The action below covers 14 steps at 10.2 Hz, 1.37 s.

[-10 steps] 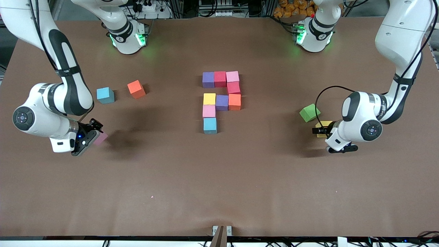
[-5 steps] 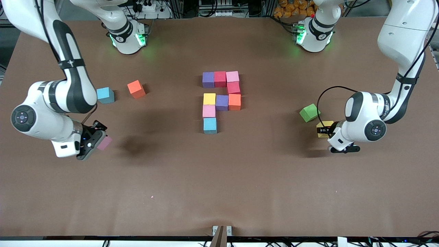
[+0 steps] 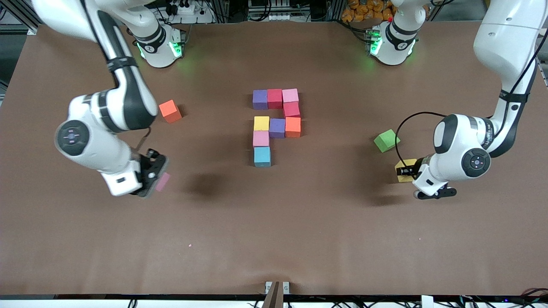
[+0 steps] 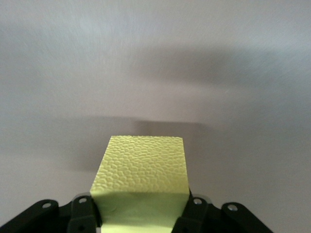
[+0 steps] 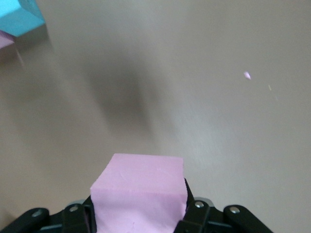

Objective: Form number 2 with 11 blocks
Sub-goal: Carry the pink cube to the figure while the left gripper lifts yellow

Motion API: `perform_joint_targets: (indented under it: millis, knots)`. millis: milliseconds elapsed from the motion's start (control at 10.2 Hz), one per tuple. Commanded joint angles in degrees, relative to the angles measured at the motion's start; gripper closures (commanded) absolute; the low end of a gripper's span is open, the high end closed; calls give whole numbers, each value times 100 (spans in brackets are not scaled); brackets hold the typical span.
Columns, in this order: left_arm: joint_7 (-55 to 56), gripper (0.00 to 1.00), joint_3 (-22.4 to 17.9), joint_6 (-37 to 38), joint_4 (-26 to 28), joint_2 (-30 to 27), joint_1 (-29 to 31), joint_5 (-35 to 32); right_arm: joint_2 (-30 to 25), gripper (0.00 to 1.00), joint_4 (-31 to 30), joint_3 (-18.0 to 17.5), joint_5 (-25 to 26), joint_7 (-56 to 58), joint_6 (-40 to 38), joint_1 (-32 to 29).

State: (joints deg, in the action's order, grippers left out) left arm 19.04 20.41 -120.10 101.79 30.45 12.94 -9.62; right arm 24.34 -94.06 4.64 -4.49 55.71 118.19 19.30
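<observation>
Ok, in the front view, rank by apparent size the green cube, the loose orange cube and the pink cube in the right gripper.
1. green cube and loose orange cube: look about alike, so unranked.
2. pink cube: shows smallest, but the right gripper hides most of it, so unsure.

Bright overhead light, soft shadows

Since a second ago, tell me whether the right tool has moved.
Yes. The right tool, shut on the pink block, has moved toward the light blue block at the digit's foot, staying at the right arm's end.
</observation>
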Motion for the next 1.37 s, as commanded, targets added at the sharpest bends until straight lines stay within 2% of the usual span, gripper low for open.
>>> perform_joint_targets:
  millis: [0, 294, 685, 1076, 1272]
  knots:
    - [241, 57, 113, 512, -439, -162, -2, -49, 571, 51, 546, 55, -87, -16, -60, 607]
    - [232, 57, 113, 856, -659, -531, 24, -40, 1194, 51, 1238, 28, -209, -51, -112, 1451]
    - [476, 57, 78, 989, -809, -567, 85, -31, 2073, 50, 2258, 11, -228, -849, -77, 2594]
    - [540, 57, 95, 989, -818, -620, 85, -14, 2645, 50, 2883, -120, -254, -1211, -42, 2834]
    - [557, 57, 69, 1006, -809, -768, 103, 248, 2935, 50, 3078, -112, -237, -1387, 72, 2912]
